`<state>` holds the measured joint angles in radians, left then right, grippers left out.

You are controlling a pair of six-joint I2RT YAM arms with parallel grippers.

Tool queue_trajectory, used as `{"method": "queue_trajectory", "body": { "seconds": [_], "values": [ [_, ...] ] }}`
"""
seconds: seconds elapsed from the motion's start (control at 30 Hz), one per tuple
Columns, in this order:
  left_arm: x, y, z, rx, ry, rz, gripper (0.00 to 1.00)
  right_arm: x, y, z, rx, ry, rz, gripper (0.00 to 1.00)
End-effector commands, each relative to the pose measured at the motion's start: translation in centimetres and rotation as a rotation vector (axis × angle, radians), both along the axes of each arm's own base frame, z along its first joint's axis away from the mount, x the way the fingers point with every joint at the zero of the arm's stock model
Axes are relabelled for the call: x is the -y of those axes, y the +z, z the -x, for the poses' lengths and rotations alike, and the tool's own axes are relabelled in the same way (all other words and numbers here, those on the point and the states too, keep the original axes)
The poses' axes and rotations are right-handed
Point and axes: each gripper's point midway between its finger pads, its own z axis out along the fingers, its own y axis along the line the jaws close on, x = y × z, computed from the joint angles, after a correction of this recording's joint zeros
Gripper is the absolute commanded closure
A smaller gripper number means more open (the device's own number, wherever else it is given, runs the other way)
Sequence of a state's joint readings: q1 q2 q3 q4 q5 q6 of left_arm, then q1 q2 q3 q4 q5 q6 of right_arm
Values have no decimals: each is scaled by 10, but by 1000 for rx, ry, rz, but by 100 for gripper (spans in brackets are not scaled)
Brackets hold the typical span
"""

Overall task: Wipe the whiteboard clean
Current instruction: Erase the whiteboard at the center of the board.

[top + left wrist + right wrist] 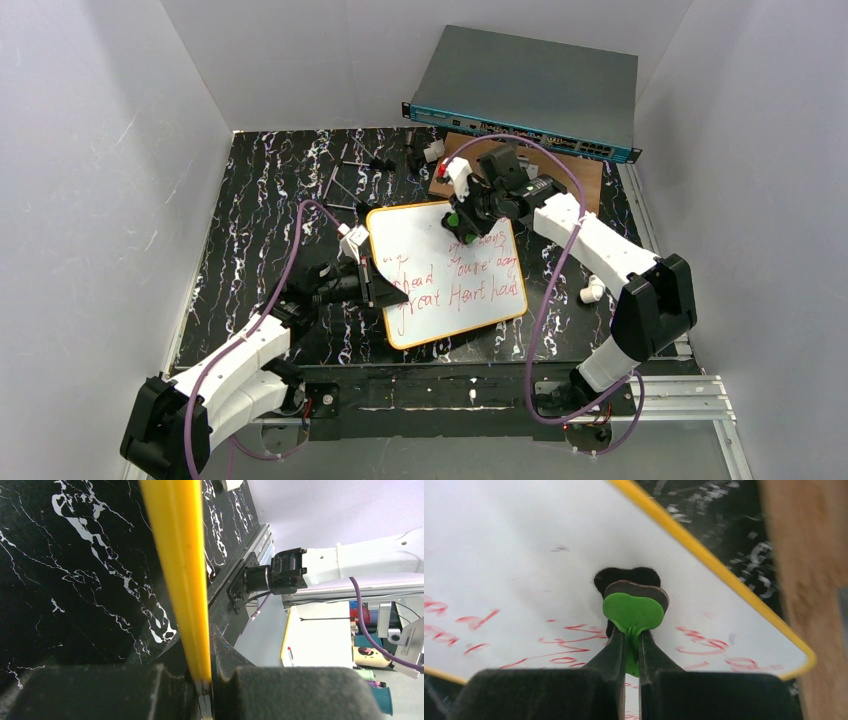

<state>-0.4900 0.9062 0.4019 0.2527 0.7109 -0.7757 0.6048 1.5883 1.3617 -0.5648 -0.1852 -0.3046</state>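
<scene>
The whiteboard [418, 238] is held up above mid-table, with an orange-yellow frame and red handwriting across its lower half. My left gripper [371, 274] is shut on its left edge; in the left wrist view the yellow frame [175, 555] runs down between my left gripper's [204, 682] jaws. My right gripper [460, 213] is over the board's upper right part, shut on a green eraser [634, 611] with a black felt pad [624, 576] that touches the whiteboard [524, 555] just above the red lines.
A plain brown wooden board [585, 172] lies behind the whiteboard, seen also in the right wrist view [804, 555]. A grey network switch [530, 85] leans at the back. Small metal parts [365, 160] lie at the back left, a white piece [593, 290] at the right.
</scene>
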Motion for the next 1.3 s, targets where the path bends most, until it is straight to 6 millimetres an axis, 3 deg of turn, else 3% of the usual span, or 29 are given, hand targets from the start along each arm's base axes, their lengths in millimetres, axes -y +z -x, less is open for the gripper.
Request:
{"method": "queue_trajectory", "body": {
  "seconds": [0.0,0.07,0.13,0.2,0.23,0.27,0.43,0.53,0.67,0.77,0.87,1.0,1.1,1.27],
  "values": [
    [15,77,20,384,-222,180,100,-49,12,75,-188,354,-161,99],
    [15,78,20,385,-223,181,100,-49,12,59,-153,268,-137,99],
    [15,77,21,385,-223,180,100,-38,9,25,-61,106,-65,99],
    [14,76,22,382,-224,177,100,-19,6,-8,36,-54,11,99],
    [13,74,24,383,-227,174,100,6,4,-33,118,-186,81,99],
    [13,74,25,384,-229,174,100,12,3,-36,134,-204,95,99],
    [13,71,25,383,-234,169,100,26,1,-39,173,-218,127,99],
    [13,72,25,382,-232,172,100,21,-3,-28,134,-150,105,99],
    [13,72,27,381,-238,176,100,-7,-10,24,-46,98,-11,99],
    [13,74,27,384,-238,179,100,-28,0,58,-142,251,-124,99],
    [13,74,29,383,-243,181,100,-36,14,71,-183,303,-190,99],
    [13,72,30,378,-246,179,100,-28,18,46,-110,176,-153,99],
    [13,71,30,361,-241,172,100,-3,15,11,-17,8,-81,99],
    [13,70,25,352,-225,156,100,41,18,-25,107,-180,-8,99]
  ]
}}
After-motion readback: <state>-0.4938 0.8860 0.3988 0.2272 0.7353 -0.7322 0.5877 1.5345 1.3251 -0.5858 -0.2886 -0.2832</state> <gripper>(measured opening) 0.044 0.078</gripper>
